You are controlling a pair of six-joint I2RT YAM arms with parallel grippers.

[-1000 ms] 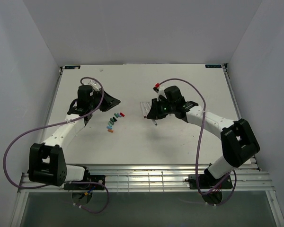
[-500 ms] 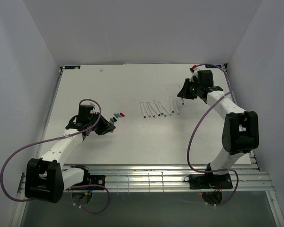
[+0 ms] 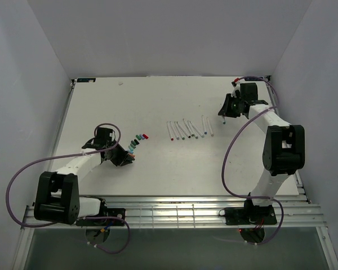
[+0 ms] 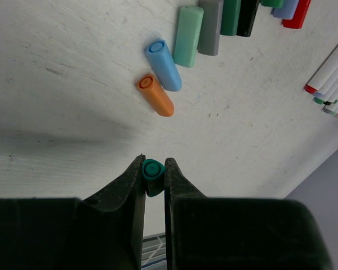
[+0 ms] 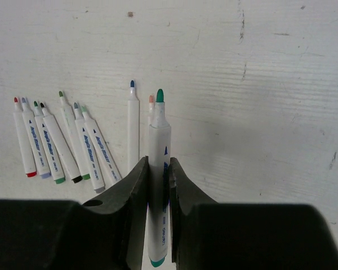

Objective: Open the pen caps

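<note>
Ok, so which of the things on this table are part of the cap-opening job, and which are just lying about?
Part of the job:
- teal cap, gripped in the left jaws
- teal-tipped pen, gripped in the right jaws
- loose caps lined up on the table
- uncapped pens lying side by side

Just lying about:
- purple cables
- metal rail at the near edge

The pen caps (image 3: 137, 142) lie in a row on the table (image 3: 158, 98), the pens (image 3: 187, 130) side by side to their right. The left gripper (image 3: 125, 160), a cap (image 4: 153, 171) in it, is at the row's near end. The right gripper (image 3: 225, 111), a pen (image 5: 158, 169) in it, is to the right of the pens.
</note>
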